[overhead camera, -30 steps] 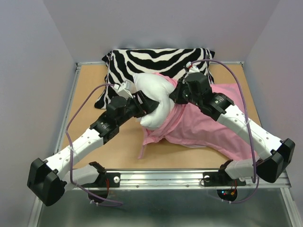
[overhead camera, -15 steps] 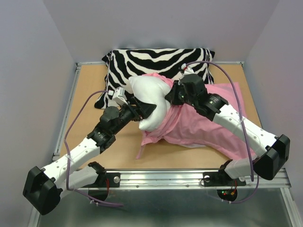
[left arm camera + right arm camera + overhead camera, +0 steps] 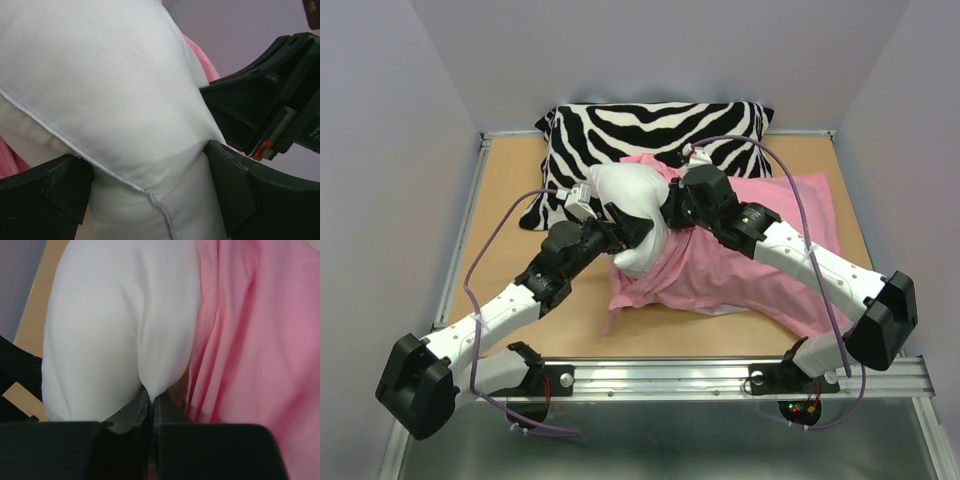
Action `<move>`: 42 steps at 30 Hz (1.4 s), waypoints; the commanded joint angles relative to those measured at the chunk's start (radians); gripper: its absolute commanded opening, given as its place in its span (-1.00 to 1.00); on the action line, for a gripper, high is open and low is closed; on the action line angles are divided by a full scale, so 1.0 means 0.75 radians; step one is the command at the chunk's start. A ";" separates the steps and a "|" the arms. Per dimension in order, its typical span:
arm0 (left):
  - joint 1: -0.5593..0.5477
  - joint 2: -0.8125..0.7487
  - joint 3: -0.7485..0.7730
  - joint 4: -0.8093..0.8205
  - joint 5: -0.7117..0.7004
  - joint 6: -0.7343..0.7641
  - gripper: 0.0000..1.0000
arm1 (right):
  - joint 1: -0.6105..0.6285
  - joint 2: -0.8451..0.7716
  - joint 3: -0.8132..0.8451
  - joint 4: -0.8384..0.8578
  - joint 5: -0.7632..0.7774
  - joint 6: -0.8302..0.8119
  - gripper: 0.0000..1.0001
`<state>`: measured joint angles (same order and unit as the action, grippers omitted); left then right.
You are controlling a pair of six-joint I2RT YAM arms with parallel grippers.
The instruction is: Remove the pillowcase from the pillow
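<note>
The white pillow [image 3: 620, 190] sticks half out of the pink pillowcase [image 3: 750, 270] at mid-table. My left gripper [image 3: 632, 232] is open around the pillow's exposed end from the near side. In the left wrist view its open fingers [image 3: 65, 190] have the white bulk [image 3: 100, 75] between them. My right gripper [image 3: 672, 208] sits at the pillowcase's opening. In the right wrist view it [image 3: 152, 401] is shut, pinching a fold of the white pillow [image 3: 100, 315], with the pink pillowcase [image 3: 260, 340] bunched just to its right.
A black-and-white zebra cushion [image 3: 650, 125] lies along the back edge, touching the pillow. The wooden tabletop [image 3: 500, 190] has raised rails at its sides. The right gripper's black body [image 3: 260, 110] is close beside the left one.
The right gripper, the pillow and the pillowcase have shifted to the left. The right arm has swung furthest left. The right grip has held.
</note>
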<state>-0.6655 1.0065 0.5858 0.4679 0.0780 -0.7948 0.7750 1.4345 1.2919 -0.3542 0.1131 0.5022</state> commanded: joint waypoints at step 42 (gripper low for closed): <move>-0.035 0.006 0.651 -0.380 -0.253 0.199 -1.00 | 0.161 -0.518 -0.027 -0.419 0.538 0.112 0.71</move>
<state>-0.6987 1.0370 0.9680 0.0444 -0.0586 -0.6796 0.8860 1.0046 1.3212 -0.6437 0.4759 0.5533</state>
